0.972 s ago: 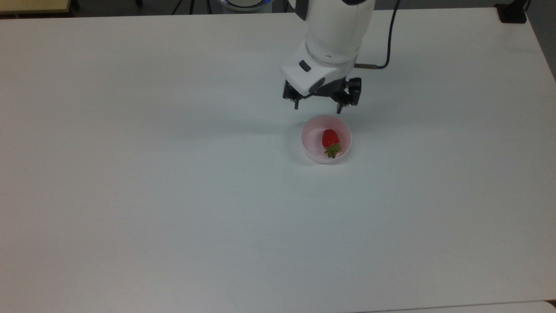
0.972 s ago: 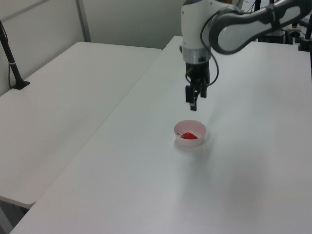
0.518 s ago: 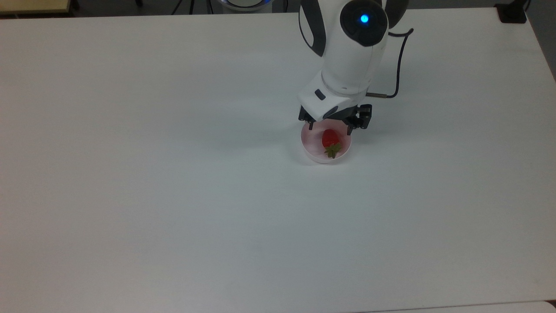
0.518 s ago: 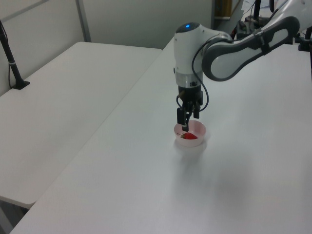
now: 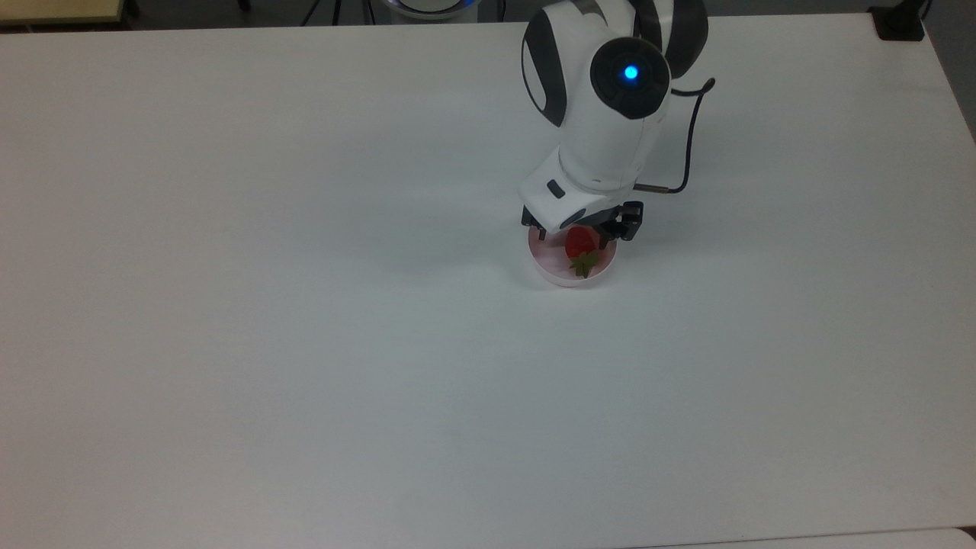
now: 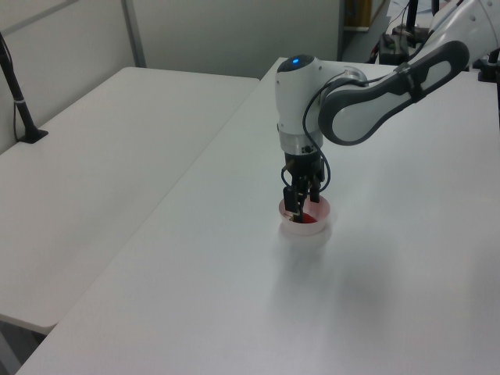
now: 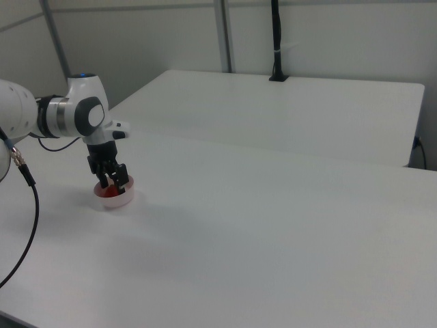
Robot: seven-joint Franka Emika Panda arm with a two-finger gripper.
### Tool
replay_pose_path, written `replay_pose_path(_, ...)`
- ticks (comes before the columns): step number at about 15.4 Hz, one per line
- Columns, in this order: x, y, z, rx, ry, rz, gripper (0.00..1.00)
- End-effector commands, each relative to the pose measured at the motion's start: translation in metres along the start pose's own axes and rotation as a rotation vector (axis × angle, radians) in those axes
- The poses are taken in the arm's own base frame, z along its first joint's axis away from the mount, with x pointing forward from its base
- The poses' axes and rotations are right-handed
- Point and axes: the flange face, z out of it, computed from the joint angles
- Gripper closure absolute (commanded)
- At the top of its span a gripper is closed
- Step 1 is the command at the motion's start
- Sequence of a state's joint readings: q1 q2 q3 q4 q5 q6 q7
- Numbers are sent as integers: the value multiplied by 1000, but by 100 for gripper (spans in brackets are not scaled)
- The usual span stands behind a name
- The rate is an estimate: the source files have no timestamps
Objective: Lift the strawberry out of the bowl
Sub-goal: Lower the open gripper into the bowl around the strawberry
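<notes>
Right of centre in the top view, on the white tabletop (image 5: 305,343): pale pink bowl (image 5: 554,274), holding the strawberry (image 5: 579,242), red tip up-frame, green cap down-frame. Just above, lowered into the bowl, the claw (image 5: 576,238), fingers spread wide either side of the berry, not visibly pinching it. Farther up-frame, white arm (image 5: 610,99), blue light lit.

Bowl (image 5: 550,272): pale pink plastic, slightly translucent, smooth plain rim. Strawberry (image 5: 580,242): glossy red skin, matt green leafy cap. Table (image 5: 305,305): smooth matt white top, faint sheen, no visible texture. Arm (image 5: 602,114): smooth white plastic-looking shell, mildly glossy, with dark grey joint sections. Gripper (image 5: 579,232): matt black fingers. Cable (image 5: 690,152): black, smooth rubbery sheath, metal-looking plug end.
</notes>
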State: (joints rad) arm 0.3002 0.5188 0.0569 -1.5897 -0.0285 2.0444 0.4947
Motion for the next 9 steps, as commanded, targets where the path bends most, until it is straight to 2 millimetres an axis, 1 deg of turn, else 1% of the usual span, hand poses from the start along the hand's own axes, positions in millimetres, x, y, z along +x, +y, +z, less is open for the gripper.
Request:
replay_pose_path(1,4,-1,5,13,45,12,17)
replay_pose_path(2,4,-1,5,13,45,13,18)
replay_pose_path(3,4,-1,5,13,45,13,22)
replay_pose_path(5,5,-1,5,13,45,13,32)
replay_pose_path(6,5,0,4,13,45,10,40)
replay_pose_path(7,5,0,4,13,45,7,44)
replay_pose_path(9,4,0,8,9,40,5,44)
